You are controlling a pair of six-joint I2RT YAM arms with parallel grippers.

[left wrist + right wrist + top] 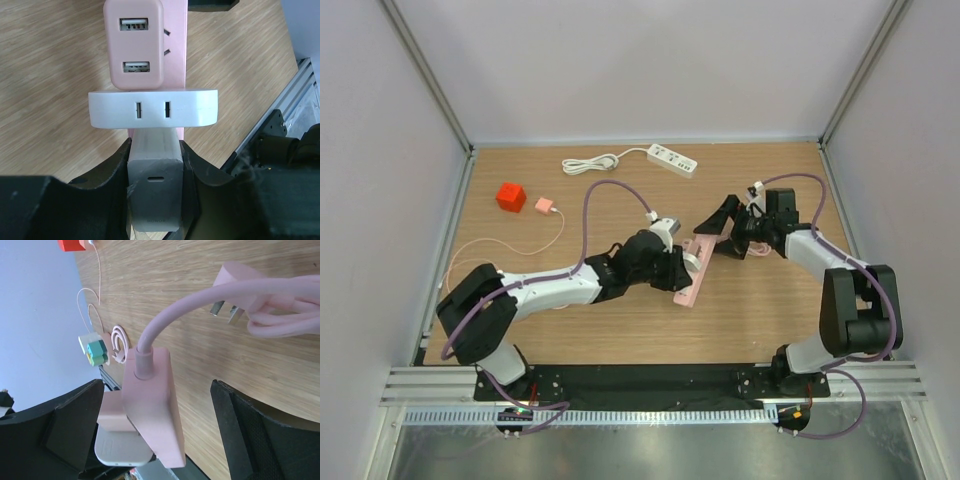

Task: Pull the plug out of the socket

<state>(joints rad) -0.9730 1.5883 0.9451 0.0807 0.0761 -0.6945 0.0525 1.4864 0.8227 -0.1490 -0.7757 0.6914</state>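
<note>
White rectangular plastic charger plug (154, 195) clamped by left hand (155, 150), seated in long pink plastic socket strip (176, 65) held above wooden desk (50, 75). Right hand (156, 387) spread open astride strip's cable end. Plug judged light, rigid, smooth-sided; flat flanks best gripped, strip held steady.

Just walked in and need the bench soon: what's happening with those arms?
The left hand is shut on a white charger plugged into the pink power strip. The right hand is open, its fingers either side of the strip's cord end. The charger looks seated, not yet pulled.
</note>
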